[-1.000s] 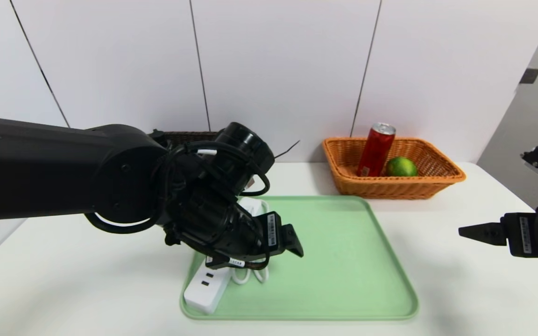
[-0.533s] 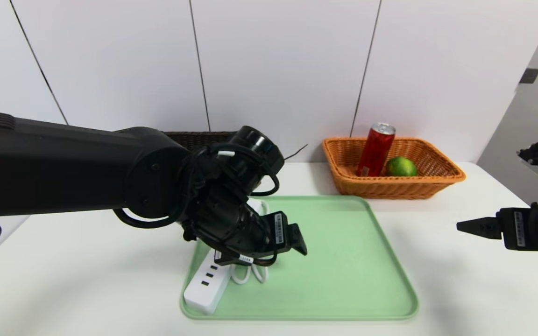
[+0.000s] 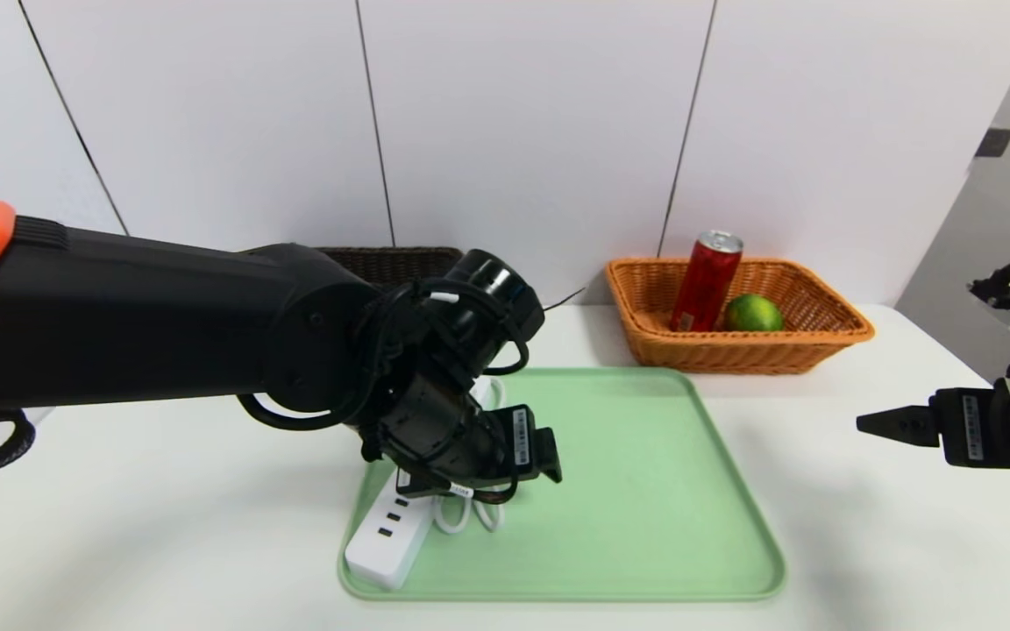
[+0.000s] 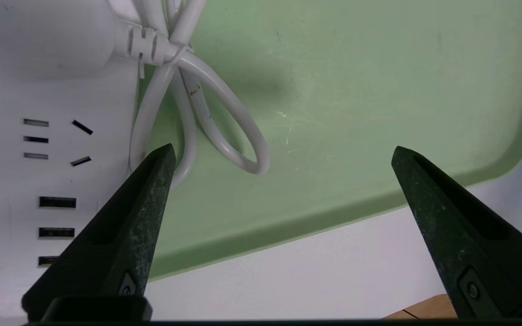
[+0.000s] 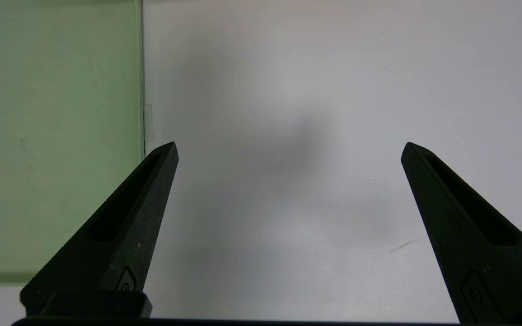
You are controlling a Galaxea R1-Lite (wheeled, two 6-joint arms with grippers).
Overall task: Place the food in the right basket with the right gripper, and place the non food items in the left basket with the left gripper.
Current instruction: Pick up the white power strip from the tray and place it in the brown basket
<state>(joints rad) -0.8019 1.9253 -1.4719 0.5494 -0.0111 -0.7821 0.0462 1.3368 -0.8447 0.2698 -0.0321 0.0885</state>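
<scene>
A white power strip (image 3: 382, 535) (image 4: 12, 181) with its looped white cable (image 4: 238, 131) lies along the left side of the green tray (image 3: 645, 491). My left gripper (image 3: 544, 460) (image 4: 282, 149) hovers open just above the tray, one finger over the strip's edge and cable, holding nothing. The orange right basket (image 3: 733, 361) holds a red can (image 3: 705, 280) and a green lime (image 3: 752, 313). The dark left basket (image 3: 387, 258) is mostly hidden behind my left arm. My right gripper (image 3: 873, 425) (image 5: 289, 145) hangs open and empty over the bare table right of the tray.
The white table (image 3: 864, 543) runs around the tray, with its right edge near my right arm. White wall panels stand close behind both baskets. The tray's right half (image 4: 356, 90) is bare green.
My left arm has reached further right over the tray and its gripper has dropped slightly toward the power strip. The right gripper has barely shifted.
</scene>
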